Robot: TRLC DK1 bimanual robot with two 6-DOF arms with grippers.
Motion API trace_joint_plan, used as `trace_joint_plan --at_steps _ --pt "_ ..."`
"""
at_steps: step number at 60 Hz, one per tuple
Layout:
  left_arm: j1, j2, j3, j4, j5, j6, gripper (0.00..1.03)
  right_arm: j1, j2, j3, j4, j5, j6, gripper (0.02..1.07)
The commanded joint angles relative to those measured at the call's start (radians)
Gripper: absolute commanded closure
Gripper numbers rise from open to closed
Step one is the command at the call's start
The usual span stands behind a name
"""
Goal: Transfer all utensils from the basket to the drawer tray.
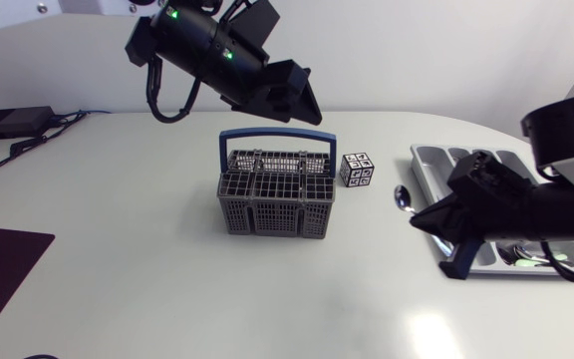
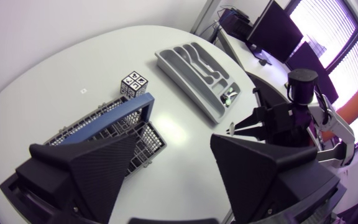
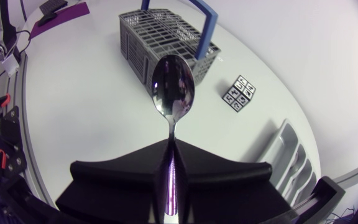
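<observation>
One spoon, clamped in the right gripper, shows plainest in its wrist view; the left gripper gapes wide.

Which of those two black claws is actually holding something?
The right gripper: it is shut on the handle of a spoon, whose bowl pokes out ahead. The left gripper is open and empty, up over the basket.

Black left arm, two green lights, looped black cable, broad wedge fingers
</observation>
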Motion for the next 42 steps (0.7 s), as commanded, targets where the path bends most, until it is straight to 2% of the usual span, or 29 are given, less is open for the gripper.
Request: trace_joint_plan --at_steps 1,5,14,25,42 --pt "0.007 -0.029 -0.035 0.013 -0.038 -0.011 0.04 -0.129 -0.006 -0.019 -0.041 -0.042 -0.181 1.01" --pt "0.007 -0.058 -0.075 0.053 -0.119 -0.007 0.04 -0.252 0.024 -0.010 -0.070 -0.078 -0.307 1.01" --pt "0.011 -0.104 -0.141 0.096 -0.222 0.007 0.04 -0.477 0.148 0.039 -0.116 -0.129 -0.549 1.01" --pt "0.053 -0.134 -0.185 0.125 -0.282 0.001 0.04 -0.671 0.317 0.116 -0.130 -0.144 -0.794 1.01" --pt "0.122 -0.169 -0.253 0.125 -0.326 -0.007 0.04 -0.816 0.502 0.211 -0.124 -0.112 -1.028 1.01"
